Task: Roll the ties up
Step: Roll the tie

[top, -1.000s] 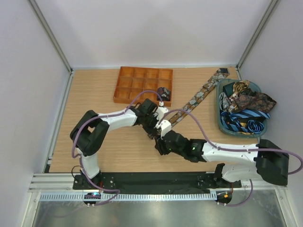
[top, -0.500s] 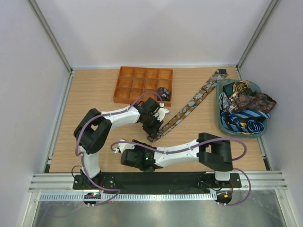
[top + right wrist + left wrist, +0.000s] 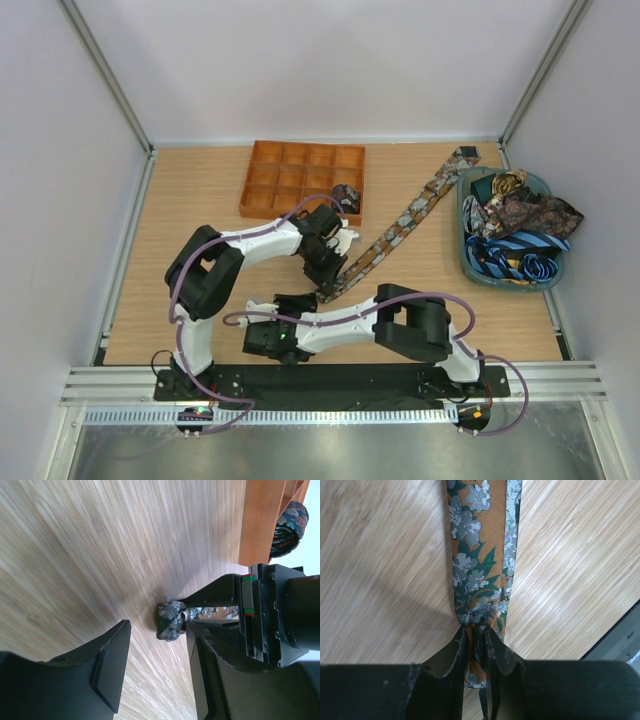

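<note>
A long orange tie with grey-blue flowers point(image 3: 400, 225) lies slanted across the table, from the back right towards the middle. My left gripper point(image 3: 326, 270) is shut on its near end; in the left wrist view both fingers point(image 3: 455, 650) pinch the bunched fabric of the tie point(image 3: 475, 575). My right gripper point(image 3: 293, 302) stands just in front of that end, open. In the right wrist view the tie's bunched tip point(image 3: 170, 620) sits just beyond the gap of the right gripper point(image 3: 158, 636), apart from both fingers. One rolled tie point(image 3: 346, 194) rests in the orange tray point(image 3: 290, 180).
A teal basket point(image 3: 466, 255) at the right holds a heap of loose ties point(image 3: 520, 230), paisley and blue striped. My right arm lies folded across the front of the table, elbow point(image 3: 410, 325) near the middle. The orange tray's wall point(image 3: 262, 520) rises beyond the left gripper.
My right arm has turned its gripper a long way round, and its jaws have opened wider. The left gripper has stayed shut on the tie's end.
</note>
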